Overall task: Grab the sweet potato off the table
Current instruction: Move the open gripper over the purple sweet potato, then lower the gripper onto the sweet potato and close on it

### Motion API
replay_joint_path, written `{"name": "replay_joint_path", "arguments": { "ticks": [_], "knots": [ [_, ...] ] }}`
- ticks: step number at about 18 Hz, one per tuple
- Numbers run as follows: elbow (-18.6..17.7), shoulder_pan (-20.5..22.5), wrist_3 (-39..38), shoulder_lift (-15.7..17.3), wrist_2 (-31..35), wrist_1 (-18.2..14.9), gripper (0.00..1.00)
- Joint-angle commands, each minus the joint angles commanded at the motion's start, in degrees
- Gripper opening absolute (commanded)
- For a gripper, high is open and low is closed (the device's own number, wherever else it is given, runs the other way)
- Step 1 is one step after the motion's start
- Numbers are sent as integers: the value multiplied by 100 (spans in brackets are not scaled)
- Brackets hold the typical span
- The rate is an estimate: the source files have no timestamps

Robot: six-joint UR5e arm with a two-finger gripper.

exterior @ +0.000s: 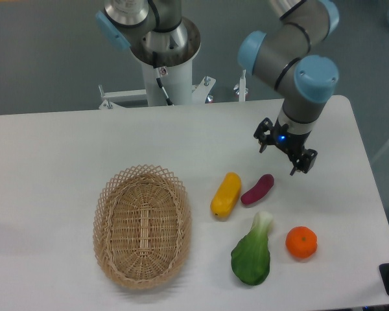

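No writing, label, brand, number or sign can be read anywhere in this view (the only mark of any kind is a small blue light on the arm's wrist, and it carries no characters).

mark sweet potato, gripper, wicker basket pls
sweet potato point(257, 189), fixed camera, middle of the tuber
gripper point(282, 157), fixed camera, midway between the fingertips
wicker basket point(142, 170), fixed camera, far rim
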Motion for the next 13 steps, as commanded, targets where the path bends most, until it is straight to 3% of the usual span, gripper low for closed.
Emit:
{"name": "replay_joint_path", "arguments": {
  "ticks": [5, 7, 13],
  "knots": [
    [-9, -141, -517, -167, 152, 133, 100],
    [-18, -238, -694, -290, 161, 343, 100],
    [-149, -247, -756, -378, 178, 538, 100]
  ]
}}
